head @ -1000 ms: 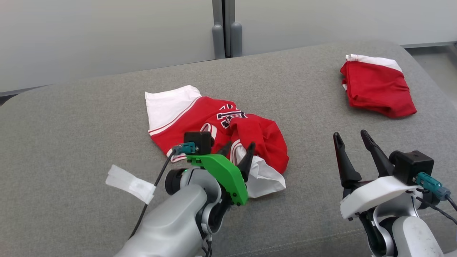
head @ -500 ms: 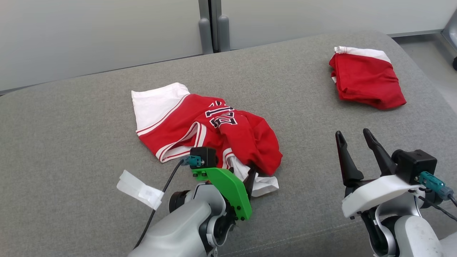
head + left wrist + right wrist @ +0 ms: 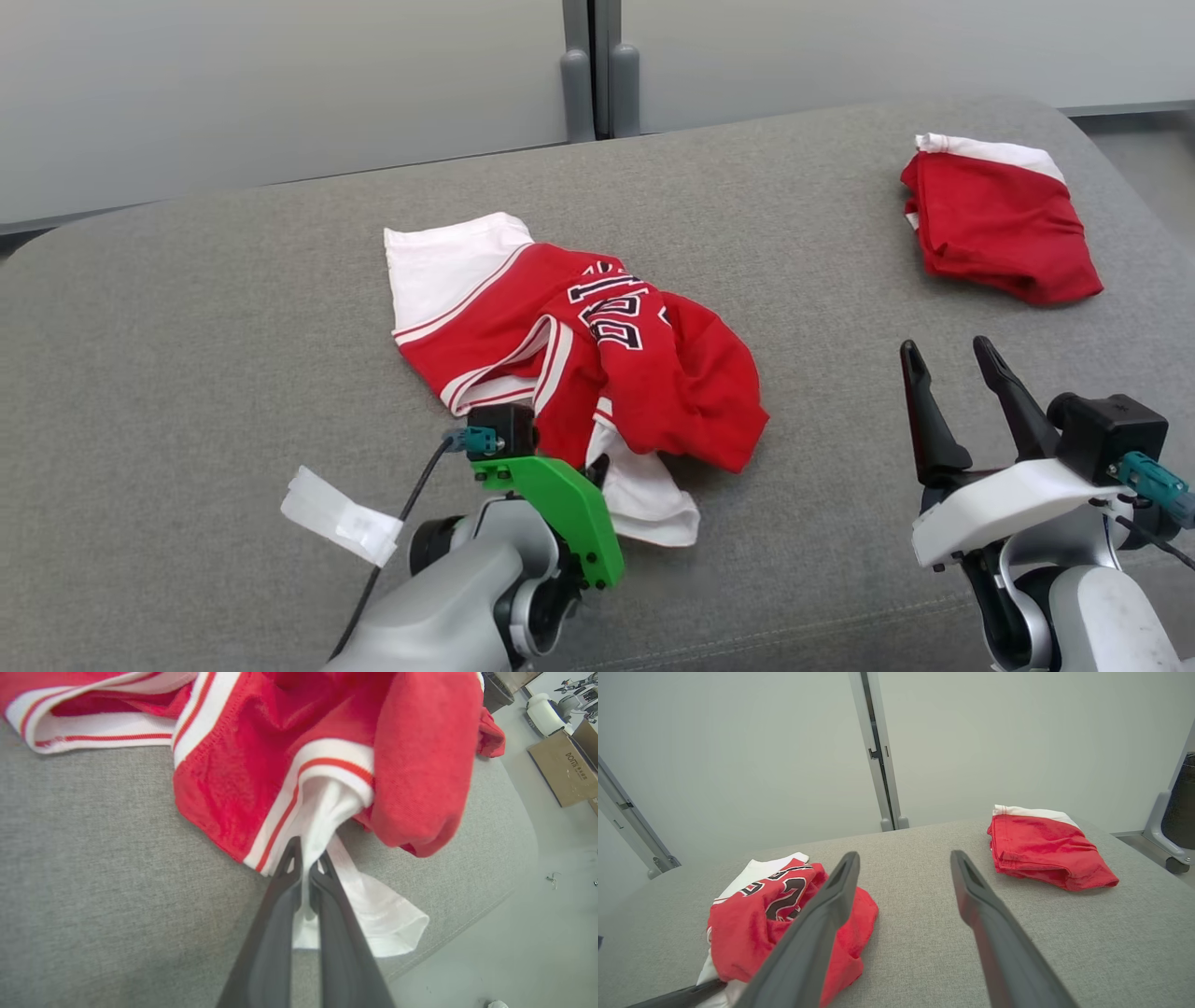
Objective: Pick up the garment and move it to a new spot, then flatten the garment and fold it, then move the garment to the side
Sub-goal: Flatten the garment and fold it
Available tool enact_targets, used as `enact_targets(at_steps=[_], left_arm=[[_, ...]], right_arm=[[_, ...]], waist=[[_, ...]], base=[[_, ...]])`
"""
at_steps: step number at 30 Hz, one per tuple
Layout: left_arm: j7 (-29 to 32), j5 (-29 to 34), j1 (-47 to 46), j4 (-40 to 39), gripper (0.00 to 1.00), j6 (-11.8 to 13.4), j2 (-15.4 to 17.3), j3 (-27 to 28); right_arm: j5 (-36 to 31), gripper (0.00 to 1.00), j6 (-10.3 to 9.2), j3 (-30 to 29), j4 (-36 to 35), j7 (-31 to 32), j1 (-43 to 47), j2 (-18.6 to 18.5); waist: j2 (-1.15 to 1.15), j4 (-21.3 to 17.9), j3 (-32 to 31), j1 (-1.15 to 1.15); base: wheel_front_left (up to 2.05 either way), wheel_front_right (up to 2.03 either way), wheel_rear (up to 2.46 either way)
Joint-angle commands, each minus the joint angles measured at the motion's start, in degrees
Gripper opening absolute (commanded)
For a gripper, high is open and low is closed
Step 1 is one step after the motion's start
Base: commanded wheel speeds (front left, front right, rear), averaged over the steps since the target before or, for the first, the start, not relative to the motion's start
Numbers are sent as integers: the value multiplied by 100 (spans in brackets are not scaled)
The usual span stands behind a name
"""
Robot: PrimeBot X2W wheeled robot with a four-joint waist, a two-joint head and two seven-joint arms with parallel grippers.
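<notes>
Clamps left end effector (image 3: 307, 856) on the garment (image 3: 672, 373) by its white sleeve (image 3: 373, 905). Might lose it to the dragging bulk ahead.

In the head view the green mount (image 3: 560, 509) covers most of the left gripper (image 3: 597, 463), so its fingers hardly show. The garment (image 3: 691, 392) is crumpled; its dark lettering (image 3: 616, 313) folds into itself and cannot be read. The left wrist view cuts the garment at its top edge and the cardboard box (image 3: 563, 767) at its right edge.
</notes>
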Motion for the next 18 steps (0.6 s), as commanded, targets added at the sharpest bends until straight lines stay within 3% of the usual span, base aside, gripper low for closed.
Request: enact_targets(at_steps=[1, 8, 13, 18], left_arm=[[-79, 92, -71, 63, 0, -20, 151, 23], [-587, 647, -796, 179, 0, 273, 816, 55], [-958, 1309, -1392, 112, 0, 762, 1272, -35], [-1049, 1559, -1260, -75, 0, 1097, 1443, -54]], right_arm=[[-7, 100, -1, -36, -23, -28, 69, -13], [-12, 100, -1, -87, -51, -14, 91, -12], [20, 100, -1, -93, -30, -31, 106, -12], [20, 100, -2, -101, -29, -35, 125, -13]], waist=[[0, 156, -42, 0], [0, 472, -134, 0], [0, 594, -179, 0], [0, 650, -182, 0]], base=[[0, 0, 0], [0, 0, 0], [0, 0, 0], [0, 0, 0]])
